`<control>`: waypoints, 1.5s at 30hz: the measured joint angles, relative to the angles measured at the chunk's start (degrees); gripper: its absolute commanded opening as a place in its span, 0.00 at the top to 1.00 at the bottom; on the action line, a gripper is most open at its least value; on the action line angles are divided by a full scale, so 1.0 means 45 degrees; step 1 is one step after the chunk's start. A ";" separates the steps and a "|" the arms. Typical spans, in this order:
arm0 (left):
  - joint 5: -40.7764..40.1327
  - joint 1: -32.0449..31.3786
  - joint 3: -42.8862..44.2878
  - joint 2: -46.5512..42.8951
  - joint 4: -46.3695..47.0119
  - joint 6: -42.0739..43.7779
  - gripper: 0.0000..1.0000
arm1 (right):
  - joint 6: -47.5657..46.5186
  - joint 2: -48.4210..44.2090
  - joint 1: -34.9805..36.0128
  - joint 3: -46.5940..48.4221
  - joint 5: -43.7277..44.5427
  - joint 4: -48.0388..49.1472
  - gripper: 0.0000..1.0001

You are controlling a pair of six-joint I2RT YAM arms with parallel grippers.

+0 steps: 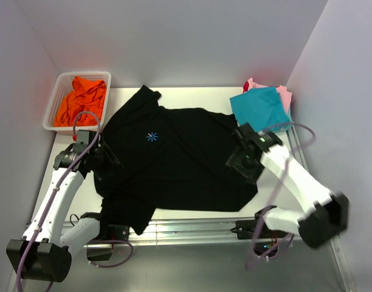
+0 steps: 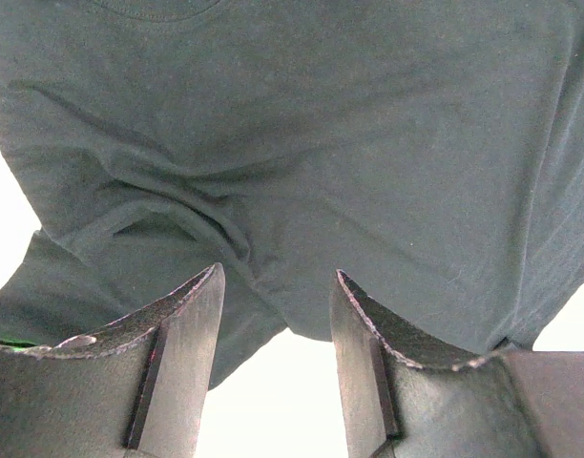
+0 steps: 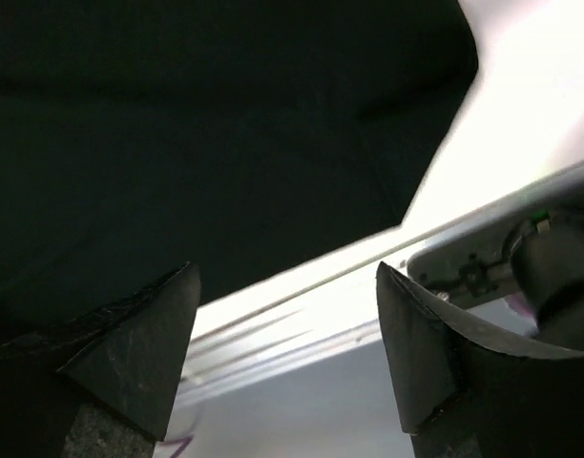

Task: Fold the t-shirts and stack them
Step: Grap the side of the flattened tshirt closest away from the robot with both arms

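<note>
1. Black t-shirt (image 1: 180,164) lies spread across the middle of the tabletop (image 1: 192,96) with its blue starburst logo (image 1: 152,136) face up. It is not yet folded.
2. One sleeve (image 1: 143,96) points to 11 o'clock and the other sleeve (image 1: 130,216) runs to 7 o'clock, reaching the near rail (image 1: 192,226). From that I take the hem to lie toward 3 o'clock. I judge both sleeves need tucking in before any long fold.
3. My left gripper (image 2: 278,279) hangs released just over the shirt's 9 o'clock edge, with bare tabletop showing between its fingers. Creases bunch in the cloth just ahead of it.
4. My right gripper (image 3: 284,277) is also released, spread wide at the 3 o'clock side. Black cloth lies ahead of it and it grasps nothing.
5. To do this step well, I would lower each gripper until one finger slides under the edge. Then I would clench on the full thickness of cloth and check both wrist views before lifting.
6. I would lift low and move both arms together, keeping the cloth taut so the creases are not folded in.
7. Teal t-shirt (image 1: 259,108) tops the folded stack at 1 o'clock, over a pink one (image 1: 285,94) and a red sliver (image 1: 245,89). The black one should end up there.
8. Orange t-shirt (image 1: 82,100) sits crumpled in the white basket (image 1: 52,109) at 10 o'clock.
</note>
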 measured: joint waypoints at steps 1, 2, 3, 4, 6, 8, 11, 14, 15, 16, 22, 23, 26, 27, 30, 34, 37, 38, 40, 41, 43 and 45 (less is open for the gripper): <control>0.0005 0.0000 -0.0005 0.0000 -0.0024 -0.0019 0.46 | -0.0272 0.0811 -0.0005 0.0253 0.0073 0.0180 0.29; 0.0005 0.0005 -0.0010 0.0000 -0.0039 -0.0049 0.46 | -0.0748 0.1987 -0.0005 0.0563 0.0233 0.0573 0.30; 0.0005 0.0000 -0.0010 0.0005 -0.0063 -0.0063 0.46 | -0.1025 0.2710 -0.0005 0.0777 0.0427 0.0787 0.31; 0.0005 0.0000 -0.0010 0.0000 -0.0097 -0.0092 0.46 | -0.1370 0.3405 -0.0010 0.0986 0.0597 0.0981 0.31; 0.0000 0.0000 -0.0010 -0.0005 -0.0160 -0.0194 0.46 | -0.1899 0.4323 -0.0053 0.1214 0.0903 0.1258 0.34; 0.0000 0.0005 -0.0039 -0.0097 -0.0194 -0.0355 0.45 | -0.2380 0.4930 -0.0175 0.1268 0.1107 0.1399 0.38; 0.0000 0.0005 -0.0233 -0.0461 -0.0228 -0.0525 0.45 | -0.2788 0.5299 -0.0559 0.1015 0.1112 0.1685 0.38; 0.0005 0.0005 -0.0559 -0.0850 -0.0214 -0.0738 0.45 | -0.2992 0.5241 -0.0947 0.0510 0.0865 0.1836 0.38; 0.0005 0.0005 -0.0680 -0.0933 -0.0214 -0.0821 0.45 | -0.3031 0.5212 -0.1044 0.0253 0.0767 0.1889 0.40; 0.0005 0.0005 -0.0753 -0.0957 -0.0214 -0.0869 0.45 | -0.3041 0.5173 -0.1083 0.0044 0.0685 0.1953 0.41; 0.0005 0.0005 -0.0913 -0.0782 -0.0073 -0.1083 0.45 | -0.2987 0.4488 -0.1112 -0.1530 -0.0291 0.2380 0.44; 0.0005 0.0005 -0.0918 -0.0743 -0.0034 -0.1141 0.45 | -0.2963 0.4420 -0.1112 -0.1778 -0.0505 0.2472 0.44; 0.0005 0.0005 -0.0962 -0.0588 0.0180 -0.1253 0.45 | -0.2924 0.4435 -0.1112 -0.2220 -0.0850 0.2764 0.45; 0.0005 0.0010 -0.0981 -0.0559 0.0223 -0.1263 0.45 | -0.2914 0.4449 -0.1112 -0.2307 -0.0903 0.2827 0.46; 0.0005 0.0024 -0.1117 -0.0520 0.0374 -0.1302 0.45 | -0.2914 0.4624 -0.1117 -0.2414 -0.1001 0.3050 0.47; 0.0005 0.0029 -0.1370 -0.0520 0.0432 -0.1307 0.45 | -0.2914 0.4954 -0.1117 -0.2560 -0.1073 0.3376 0.50; 0.0005 0.0029 -0.1467 -0.0491 0.0437 -0.1307 0.45 | -0.2914 0.5022 -0.1127 -0.2633 -0.1088 0.3429 0.50; 0.0000 0.0029 -0.1472 -0.0457 0.0457 -0.1307 0.45 | -0.2919 0.5022 -0.1132 -0.2642 -0.1083 0.3424 0.50; 0.0005 0.0029 -0.1472 -0.0384 0.0500 -0.1307 0.45 | -0.2919 0.5022 -0.1151 -0.2647 -0.1054 0.3424 0.50; 0.0000 0.0029 -0.1472 -0.0325 0.0520 -0.1302 0.45 | -0.2914 0.5022 -0.1156 -0.2652 -0.1005 0.3410 0.50; 0.0000 0.0029 -0.1472 -0.0223 0.0602 -0.1302 0.45 | -0.2914 0.4993 -0.1171 -0.2667 -0.0908 0.3322 0.50; 0.0000 0.0044 -0.1472 -0.0131 0.0675 -0.1302 0.45 | -0.2909 0.4857 -0.1219 -0.2739 -0.0845 0.3274 0.50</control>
